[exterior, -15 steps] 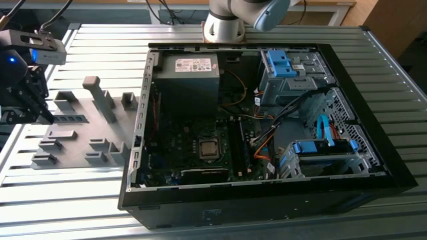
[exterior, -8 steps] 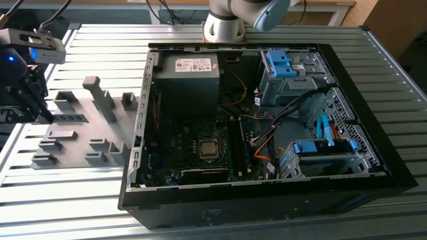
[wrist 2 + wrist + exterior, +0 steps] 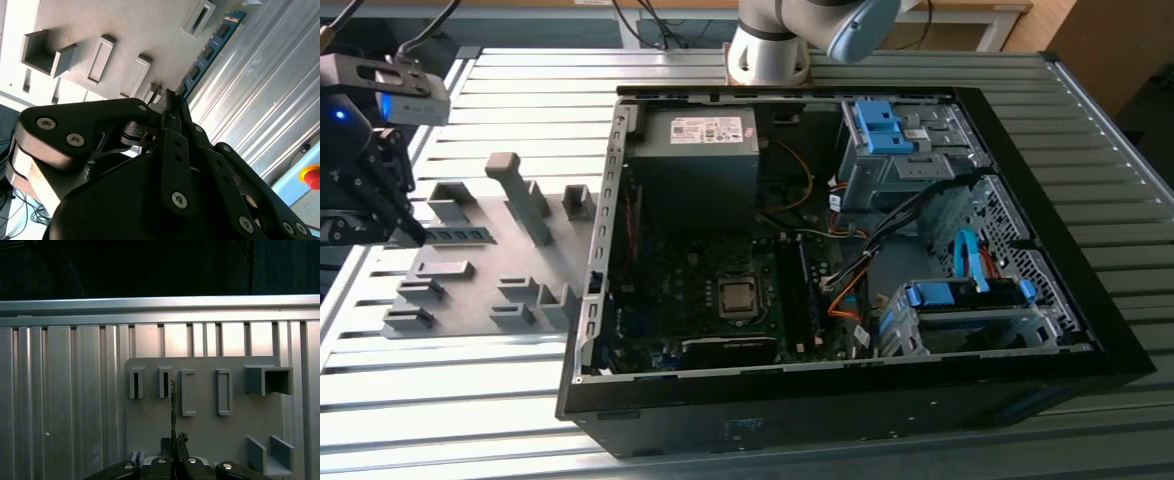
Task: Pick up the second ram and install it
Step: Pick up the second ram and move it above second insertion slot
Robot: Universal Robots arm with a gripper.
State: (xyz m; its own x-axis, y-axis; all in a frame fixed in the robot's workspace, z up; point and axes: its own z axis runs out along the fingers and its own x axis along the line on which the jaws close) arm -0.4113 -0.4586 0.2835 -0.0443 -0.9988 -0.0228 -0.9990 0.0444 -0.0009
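my gripper [image 3: 174, 100] | jaws clamped, it seems, on end of thin blue circuit-board ram stick [image 3: 209, 50] | flat faces pinched for firm hold | at edge of grey plastic holder tray [image 3: 210, 435]

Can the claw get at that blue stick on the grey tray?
Probably yes. In both wrist views the claw is right at one end of the blue stick, with nothing between them; raised blocks on the grey tray stand off to the sides.

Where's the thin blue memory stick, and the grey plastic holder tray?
thin blue memory stick [image 3: 207, 50], second wrist view: middle of its chip row.
grey plastic holder tray [image 3: 494, 262], exterior view: bare flat base.
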